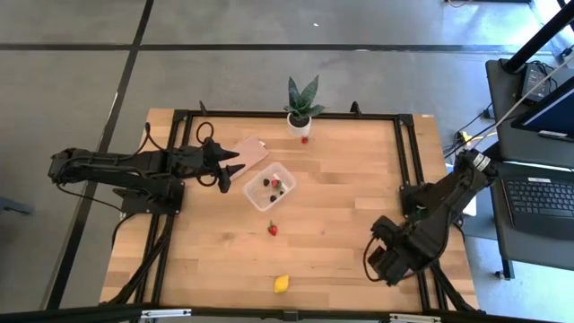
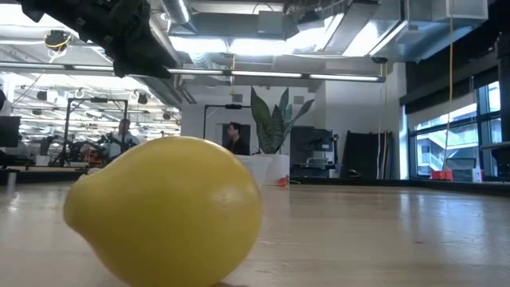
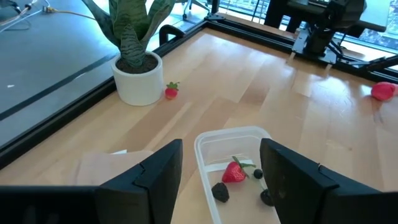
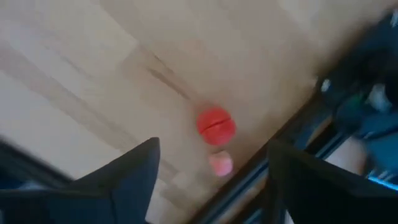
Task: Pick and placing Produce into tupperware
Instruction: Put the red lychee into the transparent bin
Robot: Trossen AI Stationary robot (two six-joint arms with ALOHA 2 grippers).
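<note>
Left claw (image 1: 235, 170) sits at the table's left side, fingers spread wide and empty, tips just beside the tupperware (image 1: 270, 186). A flat tan piece (image 1: 247, 152) lies under and behind the claw, near the tupperware's back-left corner.

Tupperware: small clear squarish box, rounded corners, whitish walls, open top, on the table (image 1: 341, 206) left of centre. Inside, the left wrist view shows one red strawberry (image 3: 234, 172) with green leaf and three dark berries (image 3: 220, 191), all loose on the bottom.

Behind it a potted green plant (image 1: 301, 106) in a white pot stands at the back edge, with a small red fruit (image 1: 305, 139) just beside the pot.

In front of the tupperware, apart from it, a second strawberry (image 1: 273, 229) lies on bare wood. Further forward, near the front edge, the yellow lemon (image 1: 282, 283); it looms large in the low view's left half, blocking part of the table.

Right claw (image 1: 386, 256) hangs at the front right, well apart from everything, fingers wide and empty. Its wrist view shows a red round piece (image 4: 216, 125) on the wood next to the black frame.
</note>
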